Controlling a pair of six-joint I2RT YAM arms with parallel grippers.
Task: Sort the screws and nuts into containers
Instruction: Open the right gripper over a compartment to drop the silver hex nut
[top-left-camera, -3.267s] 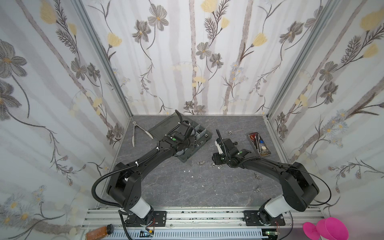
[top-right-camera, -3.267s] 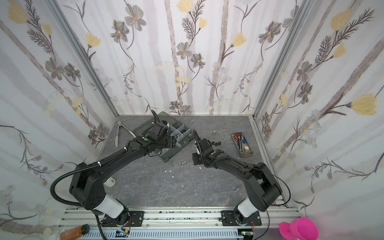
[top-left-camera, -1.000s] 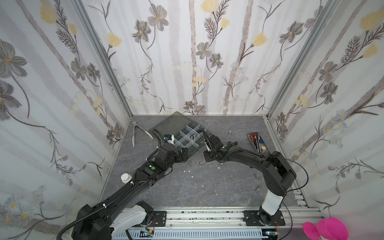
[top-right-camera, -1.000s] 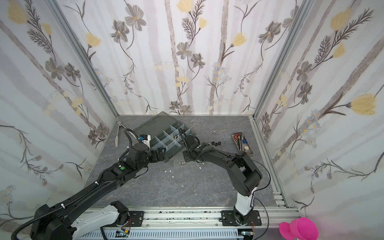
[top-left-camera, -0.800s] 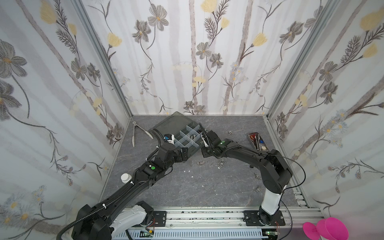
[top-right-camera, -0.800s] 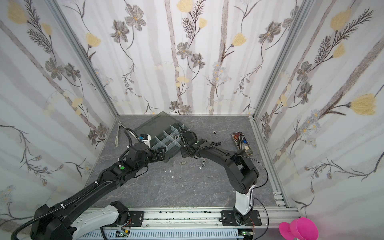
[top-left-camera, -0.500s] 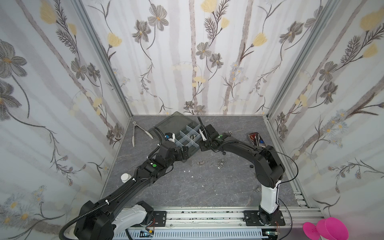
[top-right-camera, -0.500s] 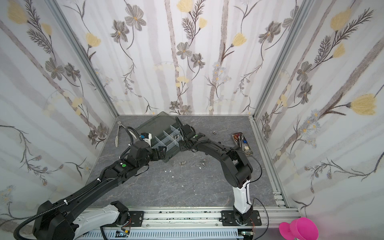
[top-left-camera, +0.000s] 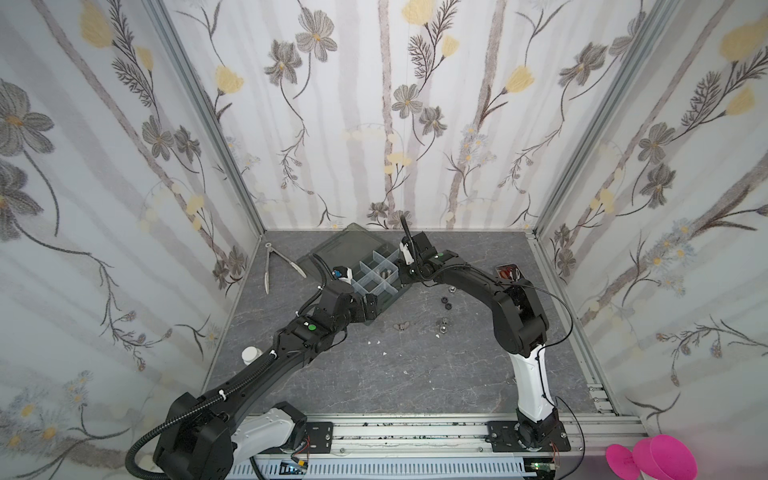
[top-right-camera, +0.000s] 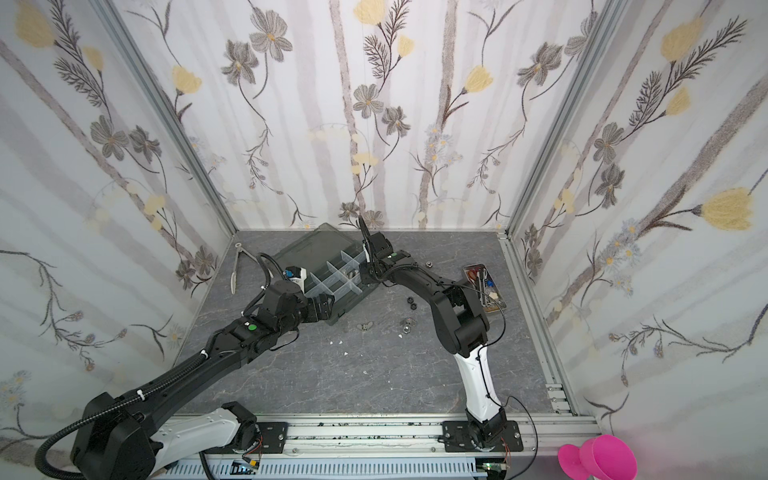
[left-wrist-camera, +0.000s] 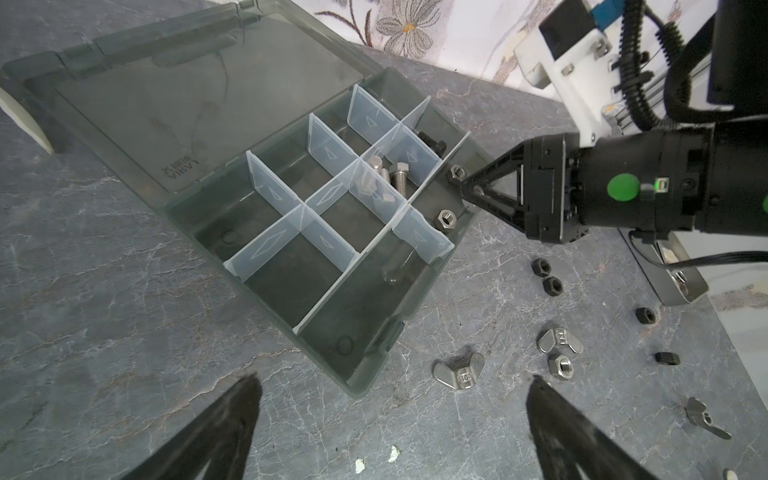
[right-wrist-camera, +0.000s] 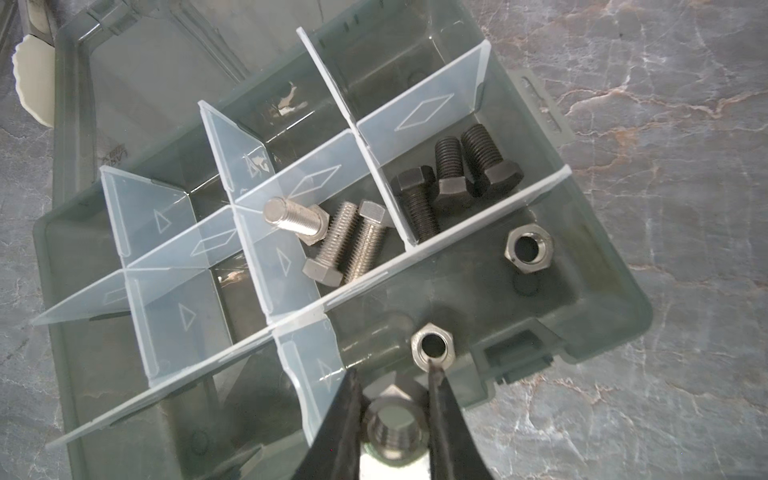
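The dark smoky-grey box (top-left-camera: 356, 249) (top-right-camera: 318, 249) lies open at the back, its containers split by pale dividers (right-wrist-camera: 291, 178). Three silver screws (right-wrist-camera: 345, 237) (left-wrist-camera: 382, 176) fill one container and three black screws (right-wrist-camera: 453, 174) the one beside it. My right gripper (right-wrist-camera: 394, 374) (left-wrist-camera: 463, 185) (top-left-camera: 401, 276) is shut on a silver nut (right-wrist-camera: 395, 419) over the long side container, where two silver nuts (right-wrist-camera: 528, 251) (left-wrist-camera: 446, 218) lie. My left gripper (left-wrist-camera: 395, 415) (top-left-camera: 368, 307) (top-right-camera: 324, 309) stands open and holds nothing, raised by the box's near corner.
Loose black nuts (top-left-camera: 446, 302) (left-wrist-camera: 546, 278), a silver nut (left-wrist-camera: 561, 365) and wing nuts (top-left-camera: 402, 327) (left-wrist-camera: 459, 372) lie on the table right of the box. Metal tongs (top-left-camera: 270, 270) lie back left. A tool tray (top-left-camera: 509, 274) (top-right-camera: 484, 286) sits at the right.
My right gripper has carried the nut from the middle of the table back and left to the box's side container. The left arm has drawn back slightly from the box, still open.
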